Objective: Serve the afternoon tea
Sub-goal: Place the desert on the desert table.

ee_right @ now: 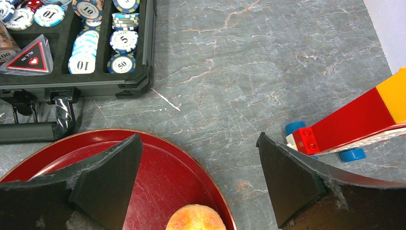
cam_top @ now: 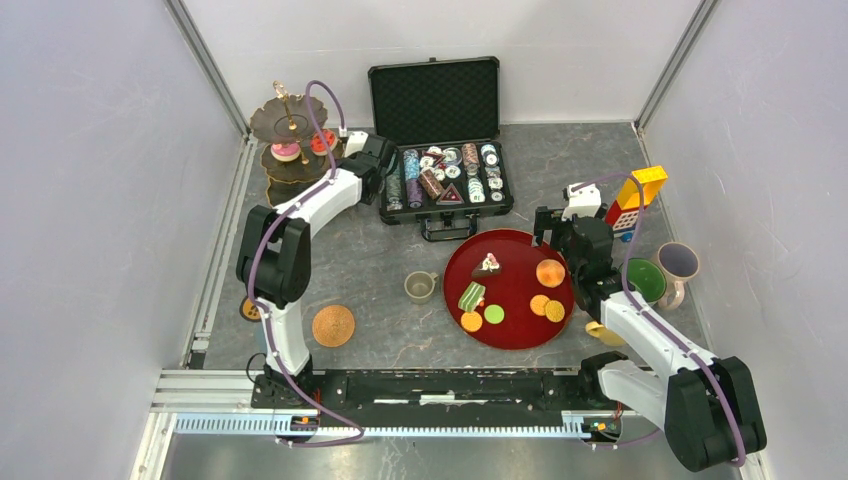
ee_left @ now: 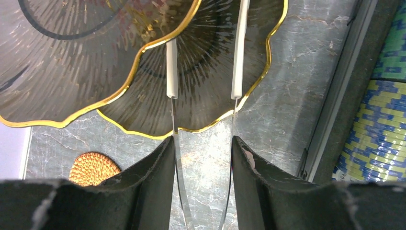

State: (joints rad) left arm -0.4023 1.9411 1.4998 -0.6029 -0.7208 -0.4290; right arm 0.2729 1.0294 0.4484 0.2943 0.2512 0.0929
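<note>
The dark scalloped three-tier stand [cam_top: 285, 140] stands at the back left, with a pink donut [cam_top: 285, 151] and a red sweet [cam_top: 322, 142] on its middle tier. My left gripper [cam_top: 362, 160] is beside it, shut on metal tongs [ee_left: 171, 76]. Their white tips are apart and empty over a gold-rimmed tier [ee_left: 206, 72]. The red plate [cam_top: 515, 335] holds cake slices [cam_top: 487, 266], a green round [cam_top: 494, 314] and orange rounds [cam_top: 550, 272]. My right gripper [cam_top: 552, 225] is open and empty above the plate's right rim [ee_right: 158, 177], just beyond an orange round [ee_right: 196, 218].
The open black poker chip case [cam_top: 440, 185] lies at the back middle. The red-yellow block tower [cam_top: 635, 200] stands at the right. An olive mug [cam_top: 420, 287] is left of the plate; green [cam_top: 645, 280] and grey [cam_top: 678, 262] mugs are right. A woven coaster [cam_top: 333, 325] lies near front left.
</note>
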